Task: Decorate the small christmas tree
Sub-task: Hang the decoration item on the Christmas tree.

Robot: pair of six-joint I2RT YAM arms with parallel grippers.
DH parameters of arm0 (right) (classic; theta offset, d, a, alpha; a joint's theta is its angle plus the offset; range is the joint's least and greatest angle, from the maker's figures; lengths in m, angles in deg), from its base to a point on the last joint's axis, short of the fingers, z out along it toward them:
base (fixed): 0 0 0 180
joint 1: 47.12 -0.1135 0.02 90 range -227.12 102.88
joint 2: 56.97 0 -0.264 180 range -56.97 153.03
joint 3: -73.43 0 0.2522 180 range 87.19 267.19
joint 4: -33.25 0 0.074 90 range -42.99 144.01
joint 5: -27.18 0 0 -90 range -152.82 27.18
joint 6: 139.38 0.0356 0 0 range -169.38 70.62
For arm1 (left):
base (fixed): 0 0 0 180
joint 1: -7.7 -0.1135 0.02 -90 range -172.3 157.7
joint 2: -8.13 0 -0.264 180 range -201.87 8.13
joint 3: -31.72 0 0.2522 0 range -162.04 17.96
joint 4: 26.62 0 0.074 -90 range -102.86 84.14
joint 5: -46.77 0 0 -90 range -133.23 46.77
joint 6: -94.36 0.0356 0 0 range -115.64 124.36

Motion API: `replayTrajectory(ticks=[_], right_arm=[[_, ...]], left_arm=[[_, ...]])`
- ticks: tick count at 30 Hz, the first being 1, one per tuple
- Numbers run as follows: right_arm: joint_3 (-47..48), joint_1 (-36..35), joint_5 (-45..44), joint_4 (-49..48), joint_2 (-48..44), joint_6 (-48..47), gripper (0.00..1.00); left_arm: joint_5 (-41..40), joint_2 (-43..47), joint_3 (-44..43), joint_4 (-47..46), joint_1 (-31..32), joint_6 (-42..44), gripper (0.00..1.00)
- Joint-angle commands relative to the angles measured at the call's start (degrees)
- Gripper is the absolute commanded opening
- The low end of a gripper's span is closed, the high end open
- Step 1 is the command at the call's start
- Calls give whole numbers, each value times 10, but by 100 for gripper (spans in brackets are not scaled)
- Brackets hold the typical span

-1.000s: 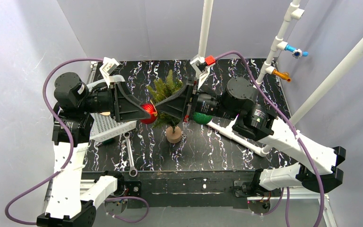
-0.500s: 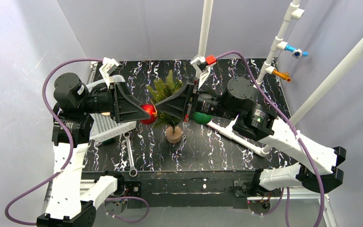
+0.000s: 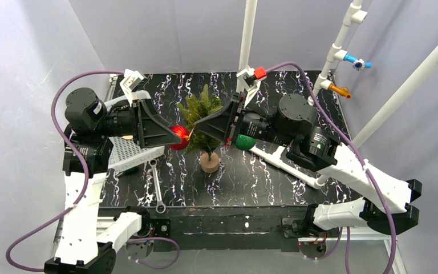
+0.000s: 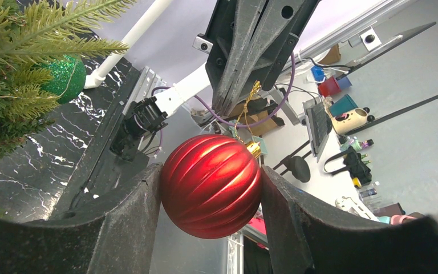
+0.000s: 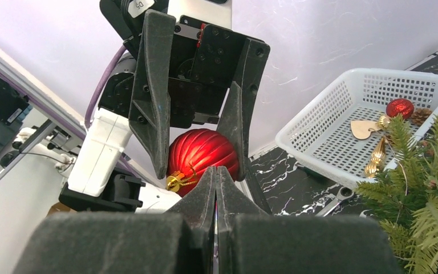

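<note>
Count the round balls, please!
3: big red ball in the left hand, green glitter ball beside the tree, small red ball in the basket. Others may be hidden.

Left arm (image 3: 80,200), right arm (image 3: 351,166): white links, black joints — purple cables (image 3: 91,72), perhaps braided.

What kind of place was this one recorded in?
Probably a robotics lab test cell: plain pale walls enclose a marbled black table framed with white pipes. The left wrist view glimpses a screen and cups beyond.
</note>
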Motion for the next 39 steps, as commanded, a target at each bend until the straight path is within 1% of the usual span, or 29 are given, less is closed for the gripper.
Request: replayTrajectory(ticks=[1,8,12,13,14,15,17,19,21,23,26,28,34,39], right_arm=[[5,1,-10,-5,-8,-19,1],[-6,1,-6,-9,-11,-20,1],[-28,1,-14,-23,-29,-15,1],[-36,1,-18,-27,-35,-11,4],[-41,1,-26,-30,-40,-9,14],[-43,1,-34,-29,-44,-8,21],[-41,1,-42,-31,-50,-6,30],[-38,1,-43,-39,-54,1,32],[-36,4,-42,-51,-59,11,33],[-26,8,-32,-58,-59,25,39],[23,11,-22,-26,-32,30,49],[43,11,-19,-21,-19,30,53],[60,13,-51,-4,5,39,53],[84,14,-44,11,24,44,48]], left_arm=[[25,4,-9,-32,2,7,0],[20,2,-12,-30,1,8,0],[10,0,-12,-26,1,12,0],[6,-1,-13,-24,2,12,0],[2,-2,-14,-21,1,10,0],[-3,-4,-16,-15,1,8,0],[-3,-16,-21,-18,2,-16,0],[-3,-25,-16,-52,1,-54,0],[-3,-26,-12,-71,1,-72,0],[-5,-27,-11,-72,1,-74,0],[-9,-21,-5,-85,1,-77,0],[-9,-17,-3,-86,1,-77,0],[-5,-9,-3,-83,1,-73,0],[-4,-8,-4,-84,1,-73,0]])
